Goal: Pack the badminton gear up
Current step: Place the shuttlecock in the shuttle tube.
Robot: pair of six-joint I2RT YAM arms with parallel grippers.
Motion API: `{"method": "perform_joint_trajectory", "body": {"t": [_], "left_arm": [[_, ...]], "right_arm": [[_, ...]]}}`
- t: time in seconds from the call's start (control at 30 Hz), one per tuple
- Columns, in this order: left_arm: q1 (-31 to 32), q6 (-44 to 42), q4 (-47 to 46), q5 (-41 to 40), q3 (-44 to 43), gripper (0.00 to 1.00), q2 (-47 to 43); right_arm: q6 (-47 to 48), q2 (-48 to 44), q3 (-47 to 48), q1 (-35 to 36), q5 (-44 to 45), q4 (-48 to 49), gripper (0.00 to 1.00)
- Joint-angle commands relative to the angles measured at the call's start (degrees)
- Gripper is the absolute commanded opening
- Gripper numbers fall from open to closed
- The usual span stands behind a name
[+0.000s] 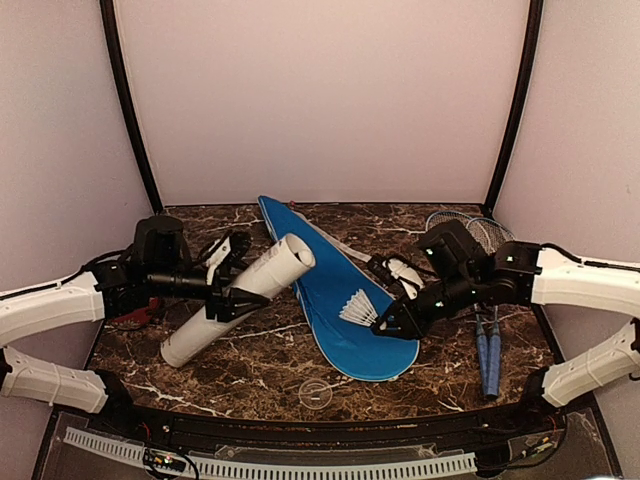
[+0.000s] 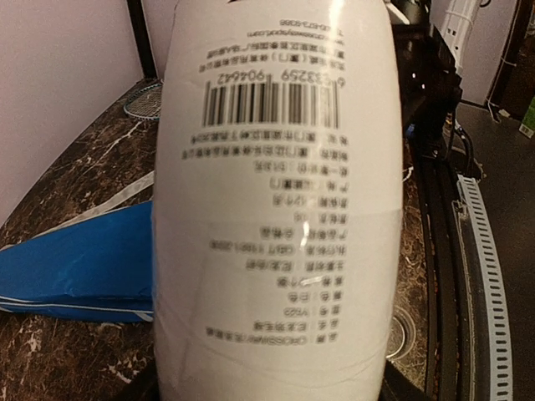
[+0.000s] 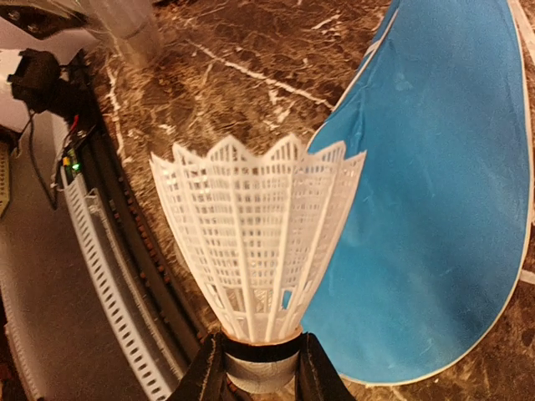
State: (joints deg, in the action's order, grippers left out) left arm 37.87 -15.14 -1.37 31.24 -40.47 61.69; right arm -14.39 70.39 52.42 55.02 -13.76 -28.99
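The right hand was closed on the cork base of a shuttlecock. Its fingers pinched the cork from both sides, and the skirt pointed away from the wrist. In the overhead view it hung low over the lower end of the cover, right of centre. The left hand was clamped across the middle of the tube, spread wide only because the tube is wide. The tube was tilted, with its open mouth raised toward the centre of the frame and its closed end low at the lower left. Whether that end touched the worktop could not be told.

The step in hand looked like feeding the shuttlecock into the tube. To do it well, the left hand should keep the tube steady with its mouth facing the right hand. The right hand should line the shuttlecock up with the tube's axis before closing in. The plastic skirt looked springy and would likely snag the rim if it arrived off-centre or tilted. Letting go should wait until most of the skirt is inside, and before the fingers meet the rim.

The rackets lay at far right. A clear cap sat at bottom centre, ready for closing the tube
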Motion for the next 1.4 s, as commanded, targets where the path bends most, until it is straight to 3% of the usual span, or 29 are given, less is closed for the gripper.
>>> {"method": "perform_joint_trajectory", "body": {"t": [0.0,0.3,0.43,0.6,1.37], "left_arm": [[5.7,-5.9,3.6,-6.6,-0.9,0.64,0.7],[15.4,-8.7,6.4,-12.8,-0.8,0.63,3.0],[17.0,-8.6,6.2,-12.6,-0.7,0.63,3.4],[18.3,-8.1,5.7,-11.5,-0.7,0.63,3.5],[19.7,-8.2,5.4,-11.6,-0.6,0.63,2.5]], "right_arm": [[-1.5,-3.4,8.0,-1.2,-10.3,-17.4,0.19],[-5.4,-6.5,18.7,-1.4,-13.7,-28.5,0.2],[-3.7,-4.3,20.3,-1.3,-20.9,-30.1,0.21],[-0.2,-0.3,23.0,-1.2,-22.3,-35.3,0.22],[3.1,7.2,26.2,1.2,-26.5,-33.1,0.22]]}}
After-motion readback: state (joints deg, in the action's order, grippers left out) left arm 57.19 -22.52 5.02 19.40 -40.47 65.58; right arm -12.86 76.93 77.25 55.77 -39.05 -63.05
